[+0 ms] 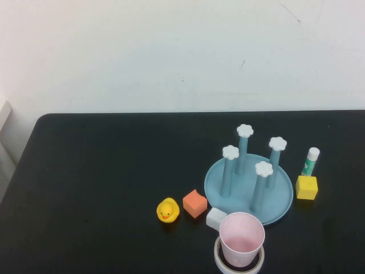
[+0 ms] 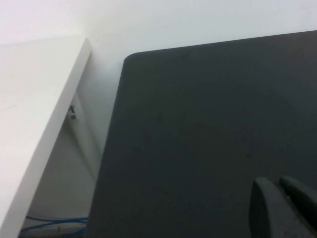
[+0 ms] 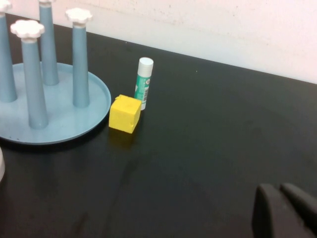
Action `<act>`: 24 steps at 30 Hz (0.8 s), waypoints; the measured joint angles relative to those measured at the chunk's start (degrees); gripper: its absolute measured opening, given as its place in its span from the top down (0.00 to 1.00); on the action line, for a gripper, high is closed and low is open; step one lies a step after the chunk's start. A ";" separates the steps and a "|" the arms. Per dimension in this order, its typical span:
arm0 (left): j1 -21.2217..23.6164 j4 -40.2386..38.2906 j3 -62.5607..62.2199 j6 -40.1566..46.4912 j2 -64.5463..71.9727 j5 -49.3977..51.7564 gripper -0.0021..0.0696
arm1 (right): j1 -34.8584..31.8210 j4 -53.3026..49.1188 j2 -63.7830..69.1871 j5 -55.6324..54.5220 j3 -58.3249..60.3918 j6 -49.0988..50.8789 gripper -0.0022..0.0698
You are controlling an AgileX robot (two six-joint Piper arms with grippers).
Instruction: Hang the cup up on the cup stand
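Note:
The pale pink cup (image 1: 242,237) stands upright, mouth up, inside a white tape ring (image 1: 223,261) at the table's front edge. Just behind it is the cup stand (image 1: 282,197), a light blue round tray with four blue pegs capped by white flowers. In the right wrist view the stand (image 3: 64,124) lies far from my right gripper (image 3: 278,189), which is shut with nothing in it over bare table. My left gripper (image 2: 275,183) is also shut and holds nothing, well away from the table's far left corner. Neither gripper shows in the high view.
A yellow duck (image 1: 167,210), an orange cube (image 1: 194,203) and a small white block (image 1: 216,218) lie left of the stand. A yellow cube (image 1: 306,187) and a green glue stick (image 1: 311,161) sit to its right. A white shelf (image 2: 34,114) borders the table's left edge.

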 joint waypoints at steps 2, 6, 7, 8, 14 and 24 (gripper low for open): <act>-0.57 0.00 0.00 -0.12 0.00 0.00 0.97 | 0.00 0.00 0.00 0.00 0.00 0.00 0.97; -1.50 0.00 0.00 -0.12 0.00 0.00 0.97 | 0.00 0.00 0.00 0.00 0.00 0.00 0.97; -1.50 0.00 0.00 -0.12 0.00 0.00 0.97 | 0.00 0.00 0.00 0.00 0.00 0.00 0.97; -1.50 0.00 0.00 -0.12 0.00 0.00 0.97 | 0.00 0.00 0.00 0.00 0.00 0.00 0.97; -1.50 0.23 0.00 0.00 0.00 0.00 0.97 | 0.00 0.99 0.00 0.00 0.00 0.87 0.97; -1.50 -28.41 0.11 -19.92 0.00 -9.62 0.97 | 0.00 42.92 0.00 -2.46 0.41 8.07 0.97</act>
